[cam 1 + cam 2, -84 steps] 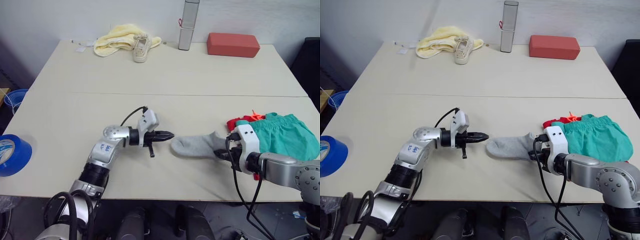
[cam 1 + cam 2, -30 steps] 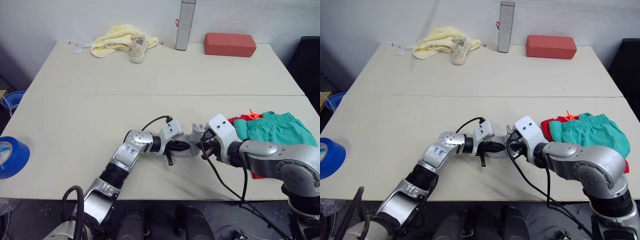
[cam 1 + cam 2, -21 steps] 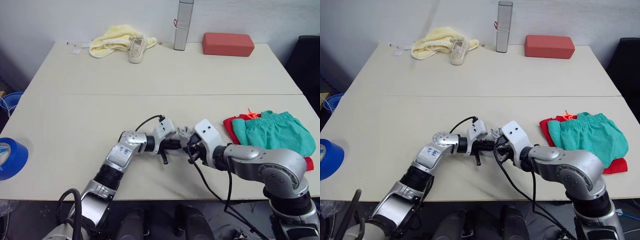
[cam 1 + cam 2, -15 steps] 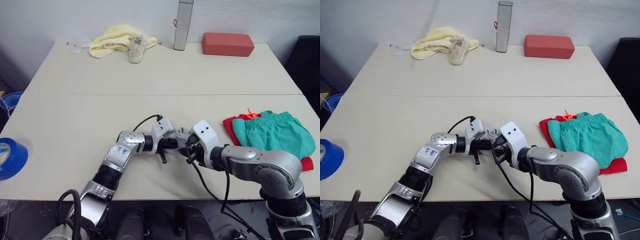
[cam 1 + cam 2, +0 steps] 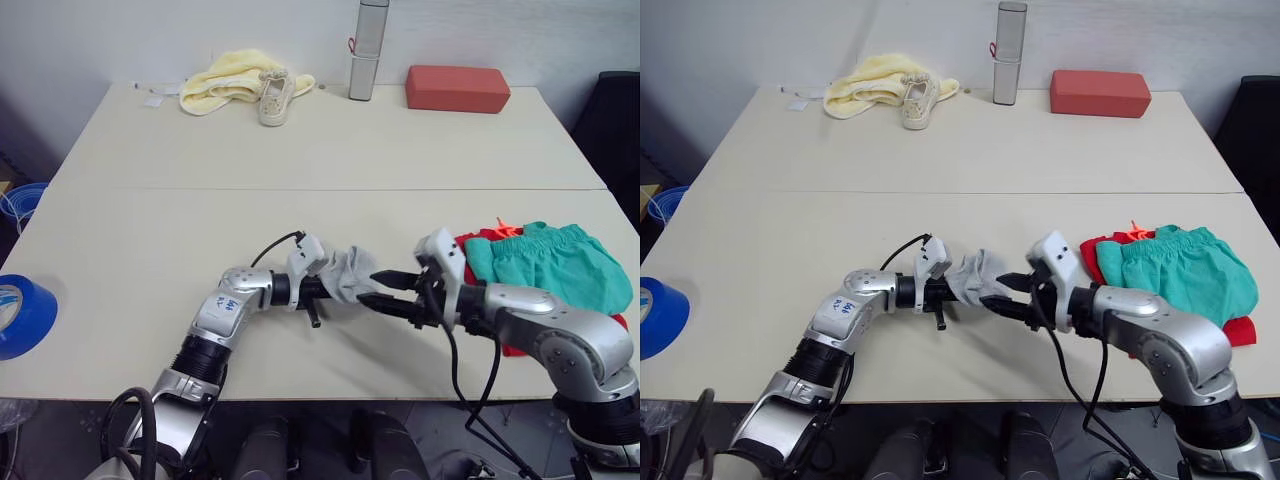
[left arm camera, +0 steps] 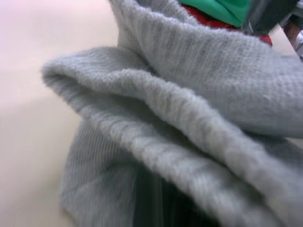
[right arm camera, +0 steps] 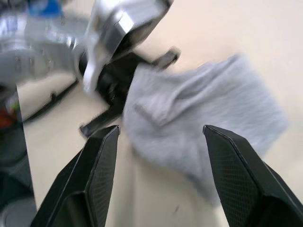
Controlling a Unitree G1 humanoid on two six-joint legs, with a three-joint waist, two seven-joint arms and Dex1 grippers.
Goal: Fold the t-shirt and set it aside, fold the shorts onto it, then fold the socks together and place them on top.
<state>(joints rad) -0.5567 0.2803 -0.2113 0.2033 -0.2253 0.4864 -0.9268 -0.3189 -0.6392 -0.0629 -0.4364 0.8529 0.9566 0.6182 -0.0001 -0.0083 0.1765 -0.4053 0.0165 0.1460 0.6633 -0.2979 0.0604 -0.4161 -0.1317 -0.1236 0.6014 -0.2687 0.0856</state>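
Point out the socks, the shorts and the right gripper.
socks (image 5: 346, 274), left eye view, on the bunched grey knit.
shorts (image 5: 545, 264), left eye view, on the teal cloth's middle.
right gripper (image 5: 378, 290), left eye view, midway between its open fingertips.

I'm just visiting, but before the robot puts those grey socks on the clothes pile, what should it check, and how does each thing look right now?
1. Left gripper has the socks: ok, the cloth is bunched over it.
2. Right gripper is free of the socks: ok, open and just beside them.
3. Socks neatly folded together: cannot tell, they look bunched.
4. Shorts lie on the t-shirt: ok.
5. Top of the shorts free for the socks: ok.
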